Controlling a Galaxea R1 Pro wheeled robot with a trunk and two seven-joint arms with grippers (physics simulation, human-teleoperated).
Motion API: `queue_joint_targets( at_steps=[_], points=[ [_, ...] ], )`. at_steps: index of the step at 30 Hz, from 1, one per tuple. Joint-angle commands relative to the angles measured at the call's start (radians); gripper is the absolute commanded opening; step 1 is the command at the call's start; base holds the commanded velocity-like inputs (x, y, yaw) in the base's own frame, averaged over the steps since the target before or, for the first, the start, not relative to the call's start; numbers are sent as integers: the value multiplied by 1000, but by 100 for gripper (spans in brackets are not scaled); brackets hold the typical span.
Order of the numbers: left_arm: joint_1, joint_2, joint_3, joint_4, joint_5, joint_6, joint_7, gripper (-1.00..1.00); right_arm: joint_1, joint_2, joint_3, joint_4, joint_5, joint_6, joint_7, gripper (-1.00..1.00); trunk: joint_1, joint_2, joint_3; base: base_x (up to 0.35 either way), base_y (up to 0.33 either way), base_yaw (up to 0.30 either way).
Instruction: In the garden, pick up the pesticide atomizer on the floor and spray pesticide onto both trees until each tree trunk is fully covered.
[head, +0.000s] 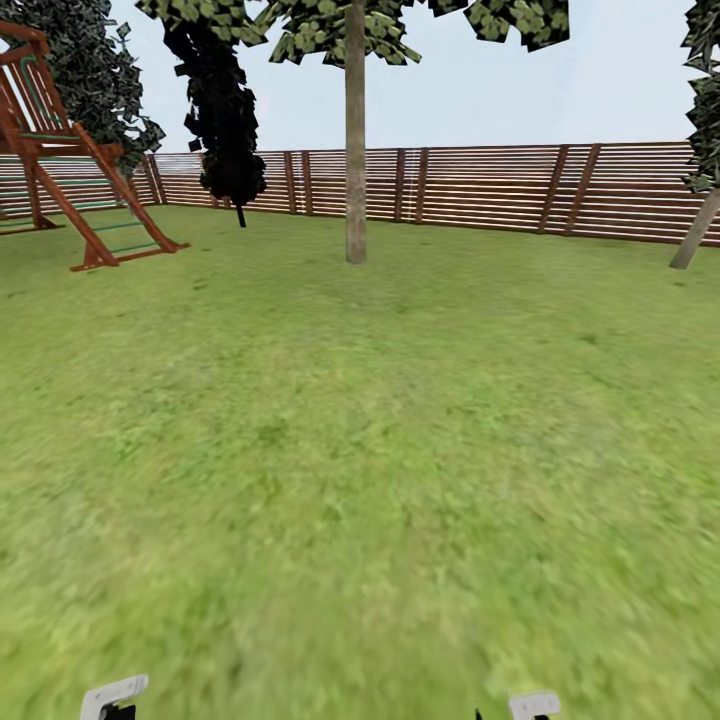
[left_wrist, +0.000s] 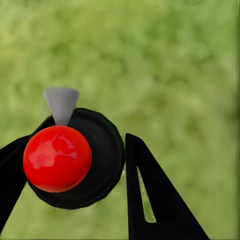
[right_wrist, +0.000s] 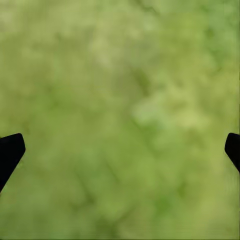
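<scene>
The pesticide atomizer (left_wrist: 75, 160) has a round black body, a glossy red ball top and a grey cone nozzle. My left gripper (left_wrist: 75, 146) is shut on it, one black finger on each side, above blurred grass. My right gripper (right_wrist: 122, 145) is open and holds nothing, with its fingertips wide apart over the lawn. Ahead in the head view stands a tree with a straight pale trunk (head: 355, 160). A second tree with a leaning trunk (head: 694, 243) rises at the far right by the fence. The pesticide is out of the head view.
The garden is a wide grass lawn (head: 360, 450) ringed by a brown slatted fence (head: 480, 190). A wooden playhouse frame (head: 70, 170) stands at the far left. A dark narrow tree (head: 225, 120) grows beside it. White parts of my arms (head: 115, 695) show at the bottom edge.
</scene>
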Motion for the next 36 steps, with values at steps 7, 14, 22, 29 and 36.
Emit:
queue_joint_targets(
  at_steps=[7,14,22,29,36],
  points=[
    [0,0,0,0,0,0,0,-100,0,0,0,0,0,0,0,100,0,0,0,341,0,0],
    [0,0,0,0,0,0,0,-100,0,0,0,0,0,0,0,100,0,0,0,341,0,0],
    [0,0,0,0,0,0,0,-100,0,0,0,0,0,0,0,100,0,0,0,341,0,0],
    [0,0,0,0,0,0,0,-100,0,0,0,0,0,0,0,100,0,0,0,341,0,0],
    [0,0,0,0,0,0,0,-100,0,0,0,0,0,0,0,100,0,0,0,341,0,0]
  ],
)
